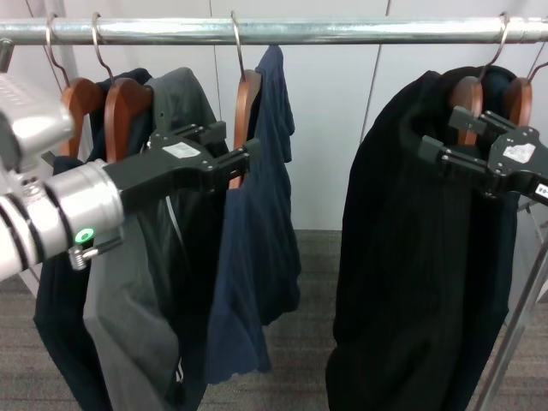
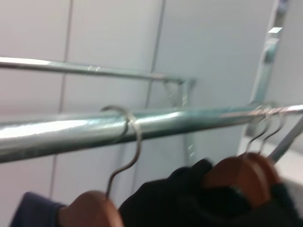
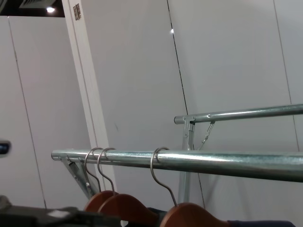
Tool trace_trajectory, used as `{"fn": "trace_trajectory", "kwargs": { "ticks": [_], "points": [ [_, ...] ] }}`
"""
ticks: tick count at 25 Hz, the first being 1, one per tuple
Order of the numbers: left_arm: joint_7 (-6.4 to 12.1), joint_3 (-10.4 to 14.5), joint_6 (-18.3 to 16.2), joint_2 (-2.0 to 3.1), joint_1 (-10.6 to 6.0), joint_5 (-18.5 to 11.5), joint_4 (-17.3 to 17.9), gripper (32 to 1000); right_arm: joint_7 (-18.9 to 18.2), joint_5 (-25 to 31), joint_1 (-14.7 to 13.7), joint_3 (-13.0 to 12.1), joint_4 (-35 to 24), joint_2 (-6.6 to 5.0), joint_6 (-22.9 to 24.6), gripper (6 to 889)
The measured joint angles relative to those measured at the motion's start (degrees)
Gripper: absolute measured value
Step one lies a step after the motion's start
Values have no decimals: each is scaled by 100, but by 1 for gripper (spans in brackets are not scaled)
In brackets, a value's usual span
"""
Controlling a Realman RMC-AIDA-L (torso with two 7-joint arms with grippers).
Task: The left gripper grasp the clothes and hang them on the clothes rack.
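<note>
The clothes (image 1: pixel 257 257), a navy T-shirt, hang from a brown wooden hanger (image 1: pixel 247 103) whose silver hook loops over the clothes rack (image 1: pixel 342 31) near the middle. My left gripper (image 1: pixel 235 145) reaches in from the left at the hanger's lower part, its fingers apart, the lower one crossing in front of the wood. The left wrist view shows the hook (image 2: pixel 132 137) seated over the clothes rack (image 2: pixel 199 118), the hanger top (image 2: pixel 87 210) below it. My right gripper (image 1: pixel 441 133) is parked open by the coat's shoulder at the right.
A grey jacket (image 1: pixel 128 317) and another dark garment hang on two hangers at the left of the rail. A big black coat (image 1: pixel 411 257) hangs at the right. A slanted steel support (image 1: pixel 514 334) runs down at the far right. A second rail (image 3: pixel 246 113) stands behind.
</note>
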Motion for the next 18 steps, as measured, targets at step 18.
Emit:
{"fn": "trace_trajectory", "kwargs": {
  "ticks": [18],
  "points": [
    [247, -461, 1064, 11, 623, 2, 25, 639, 0, -31, -34, 0, 0, 0, 0, 818]
  ]
}}
